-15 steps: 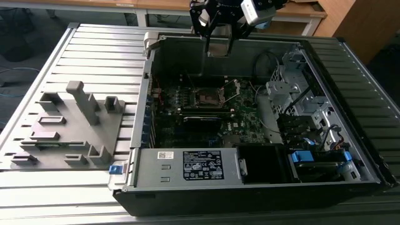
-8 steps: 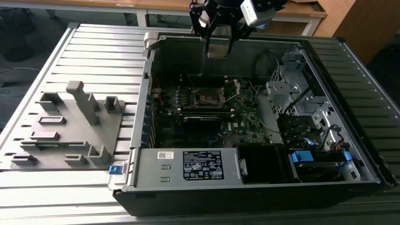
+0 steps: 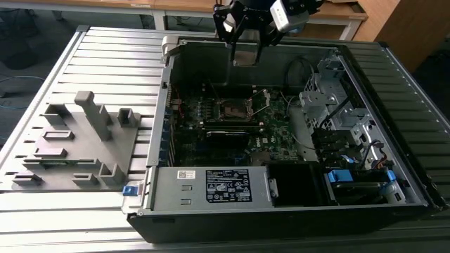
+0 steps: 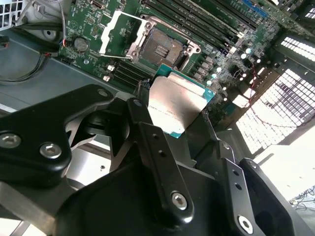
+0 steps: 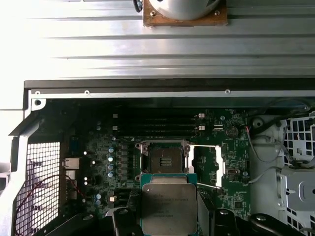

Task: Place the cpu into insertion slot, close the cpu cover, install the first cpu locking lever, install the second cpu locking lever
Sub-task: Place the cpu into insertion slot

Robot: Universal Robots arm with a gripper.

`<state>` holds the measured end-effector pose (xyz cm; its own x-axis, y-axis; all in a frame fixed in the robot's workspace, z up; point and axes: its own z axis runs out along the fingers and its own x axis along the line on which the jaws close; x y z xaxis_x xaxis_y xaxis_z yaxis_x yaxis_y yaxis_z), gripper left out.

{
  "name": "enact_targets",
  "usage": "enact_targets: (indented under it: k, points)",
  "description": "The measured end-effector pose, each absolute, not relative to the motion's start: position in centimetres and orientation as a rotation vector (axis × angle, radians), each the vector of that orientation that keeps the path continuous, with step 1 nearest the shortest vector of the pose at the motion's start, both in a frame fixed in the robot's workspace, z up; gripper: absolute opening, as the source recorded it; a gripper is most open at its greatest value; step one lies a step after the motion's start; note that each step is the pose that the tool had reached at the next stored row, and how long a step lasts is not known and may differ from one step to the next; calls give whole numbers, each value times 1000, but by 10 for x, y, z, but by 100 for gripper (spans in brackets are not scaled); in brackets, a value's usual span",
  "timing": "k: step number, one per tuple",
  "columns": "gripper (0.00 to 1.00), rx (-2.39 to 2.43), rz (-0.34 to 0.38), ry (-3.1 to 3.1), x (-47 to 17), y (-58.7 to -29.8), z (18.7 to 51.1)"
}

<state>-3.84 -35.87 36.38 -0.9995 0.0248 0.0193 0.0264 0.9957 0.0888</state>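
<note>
My gripper (image 3: 245, 52) hangs above the far wall of the open computer case, shut on the cpu (image 3: 244, 56). In both wrist views the cpu (image 4: 174, 105) (image 5: 169, 206) shows its dull grey face with a green edge, pinched at its two sides by the black fingers (image 4: 142, 123). Below and ahead lies the insertion slot (image 3: 231, 109) (image 4: 162, 46) (image 5: 162, 160), bare, with its contact field exposed. The cpu cover (image 4: 109, 34) (image 5: 219, 164) (image 3: 263, 102) is swung open beside the slot. The cpu is still well clear of the board.
A grey fixture plate (image 3: 77, 142) with upright blocks lies on the slatted table at the exterior view's left. Inside the case are memory slots (image 3: 225, 126), a labelled power supply (image 3: 225, 187), drive cages (image 3: 338, 116) and loose cables (image 5: 261, 147).
</note>
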Motion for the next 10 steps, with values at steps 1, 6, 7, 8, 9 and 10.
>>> enact_targets:
  k: [1,6,7,8,9,10]
  points:
    - [54,-40,-139,-3120,-38,-359,363]
    - [54,-40,-139,-3120,-38,-359,362]
    - [54,-40,-139,-3120,-38,-359,362]
    - [54,-40,-139,-3120,-38,-359,362]
    - [54,-40,-139,-3120,-38,-359,362]
    - [54,-40,-139,-3120,-38,-359,362]
